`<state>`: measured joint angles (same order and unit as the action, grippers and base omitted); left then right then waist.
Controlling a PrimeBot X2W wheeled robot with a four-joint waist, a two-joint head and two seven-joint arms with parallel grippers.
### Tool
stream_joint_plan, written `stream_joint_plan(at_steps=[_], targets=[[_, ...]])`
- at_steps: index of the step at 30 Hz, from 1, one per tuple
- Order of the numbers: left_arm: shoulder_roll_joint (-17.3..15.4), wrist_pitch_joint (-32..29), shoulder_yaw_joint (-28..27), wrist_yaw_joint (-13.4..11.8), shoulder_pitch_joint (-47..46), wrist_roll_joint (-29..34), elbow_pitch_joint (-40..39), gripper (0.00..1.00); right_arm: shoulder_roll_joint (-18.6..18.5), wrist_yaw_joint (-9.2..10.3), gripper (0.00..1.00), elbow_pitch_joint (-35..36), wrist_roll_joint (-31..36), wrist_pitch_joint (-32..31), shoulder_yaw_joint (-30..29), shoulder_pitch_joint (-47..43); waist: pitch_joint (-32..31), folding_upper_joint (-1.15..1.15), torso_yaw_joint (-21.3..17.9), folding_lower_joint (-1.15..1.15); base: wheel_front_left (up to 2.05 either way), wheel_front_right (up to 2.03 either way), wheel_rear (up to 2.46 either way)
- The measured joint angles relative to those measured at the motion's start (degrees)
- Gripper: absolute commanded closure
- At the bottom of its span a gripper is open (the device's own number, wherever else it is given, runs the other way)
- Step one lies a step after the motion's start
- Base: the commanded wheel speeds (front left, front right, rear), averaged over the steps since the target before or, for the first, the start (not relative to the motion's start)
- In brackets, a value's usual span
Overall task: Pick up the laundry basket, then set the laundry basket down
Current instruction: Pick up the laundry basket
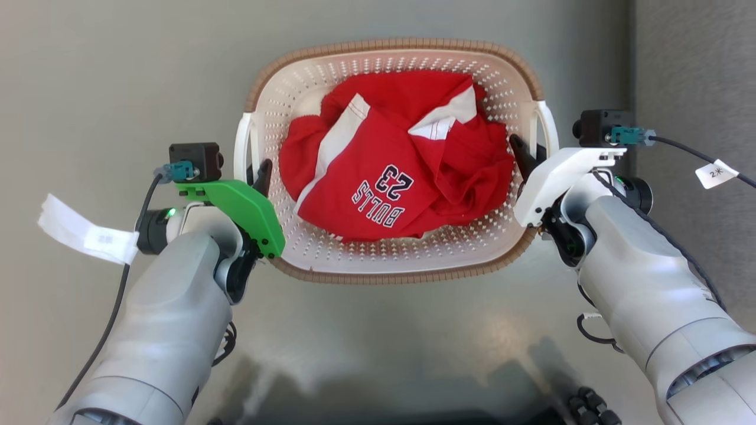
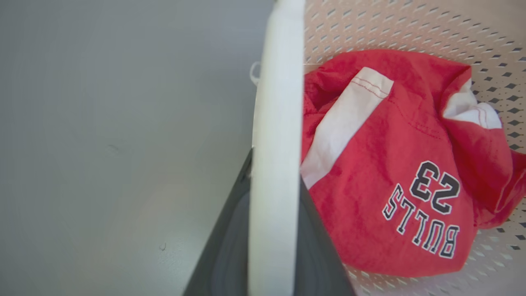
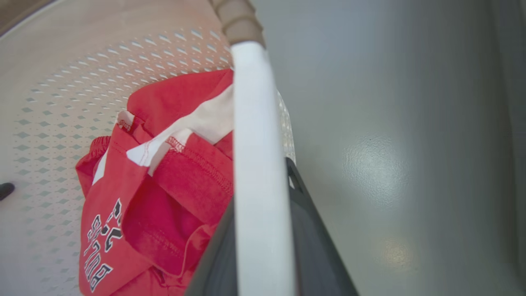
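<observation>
Lower left, our left end effector [image 1: 257, 176] is closed tight on the left loop handle [image 1: 240, 147] of the laundry basket [image 1: 307, 88]; lower right, our right end effector [image 1: 524, 152] grips the right loop handle [image 1: 548, 127] likewise. The basket lies between them, mid-frame, holding a red jersey [image 1: 401, 165].

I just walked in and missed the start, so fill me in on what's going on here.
The robot has the laundry basket gripped with both arms. Its left gripper is closed on the basket's left handle and its right gripper on the right handle; each wrist view shows the white loop clamped tight. A crumpled red jersey lies inside. Whether the basket rests on the grey floor or is lifted off it cannot be told.
</observation>
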<state>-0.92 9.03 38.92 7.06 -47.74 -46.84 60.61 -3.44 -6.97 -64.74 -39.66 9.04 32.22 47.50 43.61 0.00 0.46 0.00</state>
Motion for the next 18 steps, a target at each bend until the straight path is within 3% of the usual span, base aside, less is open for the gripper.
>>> stream_joint_plan(at_steps=[18], targets=[[0.04,-4.59,3.67,0.07,8.08,-5.91,2.22,1.00,0.01,0.09,1.00,0.49,-7.55,-7.49,5.45,-8.51,-16.21,0.00,-1.10,0.00,0.00,0.00,0.00]])
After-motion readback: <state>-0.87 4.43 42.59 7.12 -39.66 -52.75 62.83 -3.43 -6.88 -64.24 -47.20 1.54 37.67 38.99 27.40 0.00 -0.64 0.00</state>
